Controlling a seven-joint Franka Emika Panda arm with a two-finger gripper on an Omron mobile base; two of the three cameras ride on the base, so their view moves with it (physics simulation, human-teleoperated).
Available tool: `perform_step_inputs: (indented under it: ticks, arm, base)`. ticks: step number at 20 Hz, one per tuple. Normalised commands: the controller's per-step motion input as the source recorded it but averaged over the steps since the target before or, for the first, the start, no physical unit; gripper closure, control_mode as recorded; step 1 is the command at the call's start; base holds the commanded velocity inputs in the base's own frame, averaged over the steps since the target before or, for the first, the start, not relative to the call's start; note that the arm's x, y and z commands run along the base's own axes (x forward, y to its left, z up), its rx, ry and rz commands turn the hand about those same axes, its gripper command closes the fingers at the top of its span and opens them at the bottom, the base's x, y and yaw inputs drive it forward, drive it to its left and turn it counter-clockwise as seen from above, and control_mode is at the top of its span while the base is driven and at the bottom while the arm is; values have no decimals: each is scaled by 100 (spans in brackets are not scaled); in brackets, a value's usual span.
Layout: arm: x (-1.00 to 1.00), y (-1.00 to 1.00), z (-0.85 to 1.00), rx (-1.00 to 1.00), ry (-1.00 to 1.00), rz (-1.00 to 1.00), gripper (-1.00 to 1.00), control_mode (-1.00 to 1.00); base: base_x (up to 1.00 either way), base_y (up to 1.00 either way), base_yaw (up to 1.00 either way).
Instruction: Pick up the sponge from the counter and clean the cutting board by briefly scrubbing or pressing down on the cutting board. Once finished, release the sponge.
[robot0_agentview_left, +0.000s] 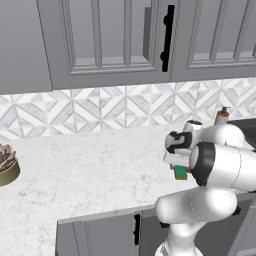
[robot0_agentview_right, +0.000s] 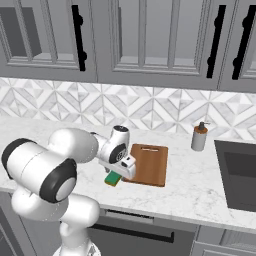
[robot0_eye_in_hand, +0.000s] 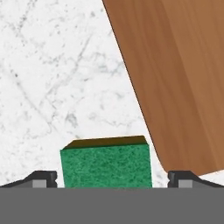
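The gripper (robot0_agentview_right: 121, 172) hangs low over the counter (robot0_agentview_right: 200, 190), just off the near left corner of the board (robot0_agentview_right: 148, 164), with the sponge (robot0_agentview_right: 113, 178) right under it. In the hand view the sponge (robot0_eye_in_hand: 106, 165) sits squarely between the two finger tips (robot0_eye_in_hand: 43, 178), green face toward the camera and a thin dark yellow edge along its far side; each tip stands just off one side of the block, with a sliver of white showing on either side, so the jaws are apart around it, and I cannot tell for sure whether they touch it. The board (robot0_eye_in_hand: 179, 83) runs along one side of that view, near the sponge but apart from it, a strip of marble (robot0_eye_in_hand: 57, 78) between them. From the left base view the sponge (robot0_agentview_left: 180, 173) shows as a small green and yellow block below the hand (robot0_agentview_left: 176, 160), partly hidden by the arm's forward joint. A soap bottle (robot0_agentview_right: 199, 137) stands on the counter beyond the board, beside the sink (robot0_agentview_right: 240, 175). A potted succulent (robot0_agentview_left: 7, 164) sits far off to the left.
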Motion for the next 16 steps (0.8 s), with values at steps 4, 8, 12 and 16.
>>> perform_step_inputs:
  ticks: [4, 8, 12, 16]
  arm:
    - [0, 22, -25, -3, 0, 0, -100, -100]
    - [0, 3, -9, 0, 0, 0, 100, -100]
    - [0, 0, -6, 0, 0, 0, 100, -100]
    - [0, 0, -5, 0, 0, 0, 100, -100]
  base:
    - [0, 0, 0]
    - [0, 0, 0]
    - [0, 0, 0]
    - [0, 0, 0]
